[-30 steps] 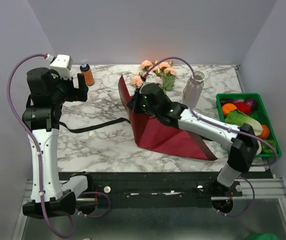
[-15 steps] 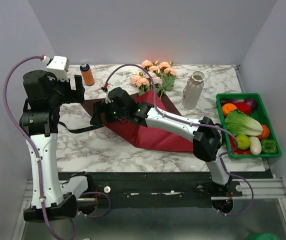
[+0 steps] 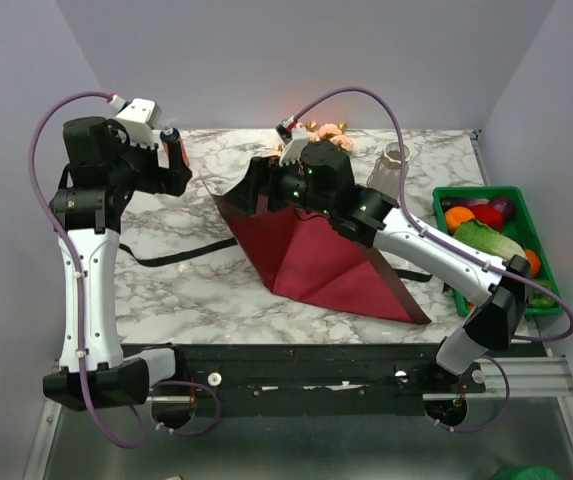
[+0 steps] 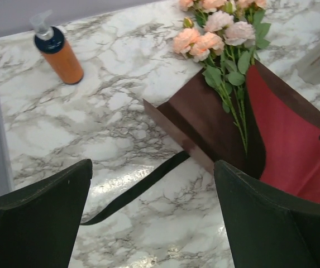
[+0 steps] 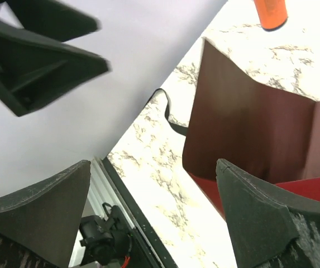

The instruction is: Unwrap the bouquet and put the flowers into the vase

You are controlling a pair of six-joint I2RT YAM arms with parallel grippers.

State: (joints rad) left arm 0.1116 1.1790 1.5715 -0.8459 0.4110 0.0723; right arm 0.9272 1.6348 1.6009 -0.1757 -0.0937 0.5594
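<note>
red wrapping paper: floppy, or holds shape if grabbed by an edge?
Probably fairly stiff: a creased flap of the paper stands up unsupported. Likely light, so a push may slide it over the marble table rather than fold it. The flowers in its fold would probably shift too.

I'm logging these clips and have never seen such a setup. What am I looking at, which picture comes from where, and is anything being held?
A left arm and a right arm are bolted at the near edge of the marble table. Each ends in a two-finger gripper. One view looks down from above and behind them. The other two come from wrist cameras, so the dark shapes at the bottom are each arm's own fingers. On the table are partly opened dark red paper, a black ribbon, pink roses, a white vase, an orange bottle and a green basket of vegetables. The left gripper and right gripper are open and hold nothing.
</note>
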